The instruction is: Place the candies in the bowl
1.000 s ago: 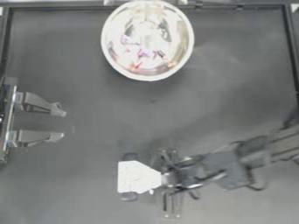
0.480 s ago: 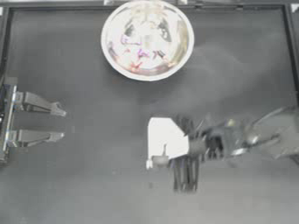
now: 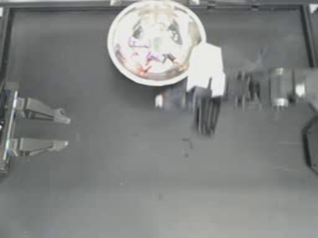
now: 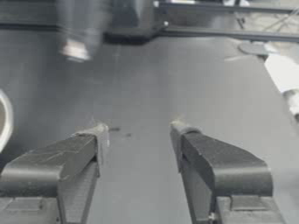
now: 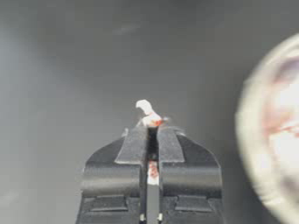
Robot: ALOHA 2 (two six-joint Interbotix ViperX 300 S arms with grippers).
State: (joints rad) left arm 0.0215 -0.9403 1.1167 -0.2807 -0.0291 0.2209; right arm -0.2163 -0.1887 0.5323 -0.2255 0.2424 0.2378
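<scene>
Jaws on my right gripper (image 5: pixel 151 131) pinched shut on a candy (image 5: pixel 149 117), only its twisted tail showing; bowl (image 3: pixel 155 42) just beside, not yet under me; thin grip, fast swing could shed it short of rim; left gripper (image 4: pixel 140 131) parked, open, empty.

We see a dark, matt table (image 3: pixel 124 186) with a faintly scuffed surface, and on it a glossy bowl (image 3: pixel 121 60) whose mirror-like silvery inside throws back bright glints within a pale, smooth rim. The left gripper (image 4: pixel 137 131) has dull black, plastic-looking jaws with flat, matt faces, and the right gripper (image 5: pixel 151 129) shows the same dark matt finish. Pinched in the right gripper we see a candy (image 5: pixel 147 114) in a thin, crinkled, slightly shiny red-and-white wrapper twisted at its end.
</scene>
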